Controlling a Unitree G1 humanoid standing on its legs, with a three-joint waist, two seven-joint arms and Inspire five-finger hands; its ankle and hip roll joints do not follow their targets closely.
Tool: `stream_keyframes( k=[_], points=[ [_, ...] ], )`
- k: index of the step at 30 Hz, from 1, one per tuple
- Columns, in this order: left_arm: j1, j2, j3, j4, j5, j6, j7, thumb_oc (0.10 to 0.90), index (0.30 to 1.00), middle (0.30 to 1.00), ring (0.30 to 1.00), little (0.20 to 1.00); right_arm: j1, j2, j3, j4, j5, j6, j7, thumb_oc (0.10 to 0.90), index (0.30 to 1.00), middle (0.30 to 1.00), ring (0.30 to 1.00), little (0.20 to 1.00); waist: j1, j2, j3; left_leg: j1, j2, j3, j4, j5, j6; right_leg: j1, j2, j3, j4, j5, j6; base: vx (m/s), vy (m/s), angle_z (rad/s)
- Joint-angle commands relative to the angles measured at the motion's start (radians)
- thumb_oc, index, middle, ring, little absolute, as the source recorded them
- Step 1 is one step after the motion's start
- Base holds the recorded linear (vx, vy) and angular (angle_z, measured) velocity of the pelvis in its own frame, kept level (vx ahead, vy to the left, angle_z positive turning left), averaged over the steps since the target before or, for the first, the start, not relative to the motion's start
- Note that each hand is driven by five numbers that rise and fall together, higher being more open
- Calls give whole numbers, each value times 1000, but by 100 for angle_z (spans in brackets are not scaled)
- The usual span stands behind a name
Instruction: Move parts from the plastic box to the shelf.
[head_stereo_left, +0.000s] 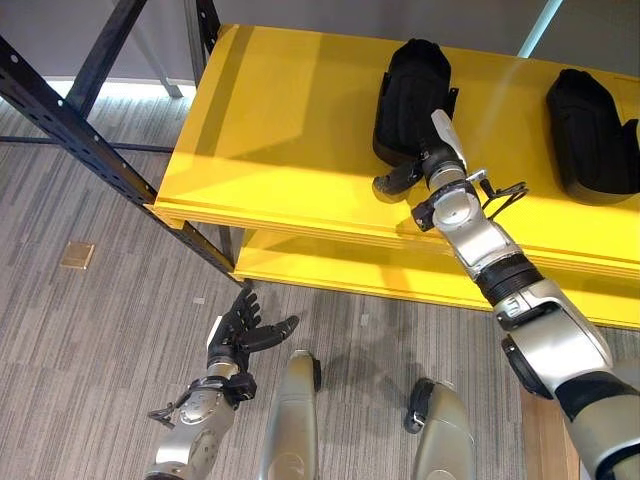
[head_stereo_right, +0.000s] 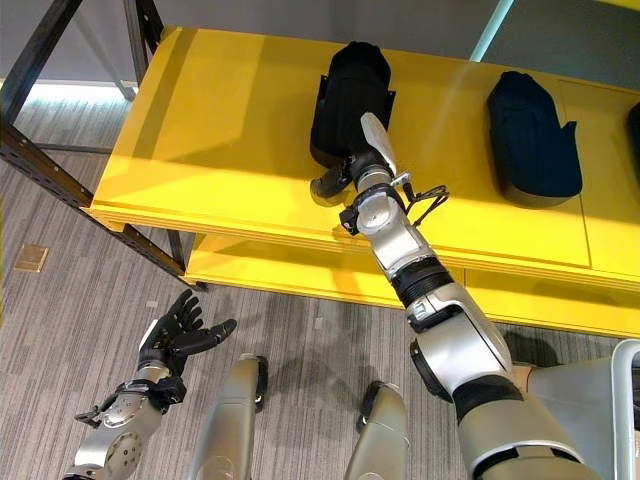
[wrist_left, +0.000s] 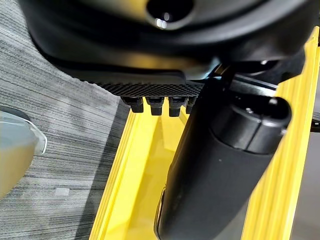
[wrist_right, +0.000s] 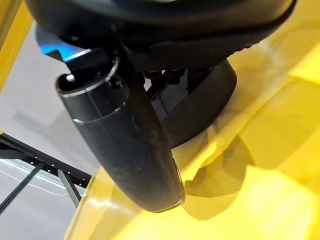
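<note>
A black moulded part lies on the yellow top shelf. My right hand reaches over the shelf's front edge to the part's near end. Its fingers lie straight against the part, and its thumb sticks out to the side, off the part. A second black part lies further right on the same shelf. My left hand hangs low over the floor in front of the shelf, open with spread fingers and nothing in it.
A lower yellow shelf board sits under the top one. The rack's dark metal post slants down at the left. A small brown square lies on the grey striped floor. A third dark part peeks in at the right edge.
</note>
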Motion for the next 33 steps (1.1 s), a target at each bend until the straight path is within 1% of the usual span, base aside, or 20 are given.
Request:
stream_keyframes(
  k=[1,9,18,33],
  points=[
    [-16,26,20,-72,-16,-78,16,900,1000,1000,1000,1000,-11,-6,-49,-66,38,-53,-13,900,1000,1000,1000,1000,11,-2,-11,-2,21,-76,-52,-12,-5,57,11,-14,12,-80,-32,0,0,0],
    [-12,27,27,-71,-12,-75,15,900,1000,1000,1000,1000,19,-17,-58,-125,39,-56,-13,900,1000,1000,1000,1000,6,-6,-12,5,24,-75,-58,-11,-6,61,13,-15,7,-78,-33,0,0,0],
    [-8,29,28,-65,-12,-75,9,900,1000,1000,1000,1000,-21,-78,-67,-189,-13,-61,-28,900,1000,1000,1000,1000,1,-15,-18,7,27,-72,-64,-9,-8,61,15,-15,3,-76,-31,0,0,0],
    [-1,28,43,-60,-18,-89,5,900,1000,1000,1000,1000,-60,-168,-30,-114,-72,-47,2,900,1000,1000,1000,1000,-1,-25,-15,5,32,-75,-66,-6,-12,59,20,-17,2,-76,-31,0,0,0]
  ],
)
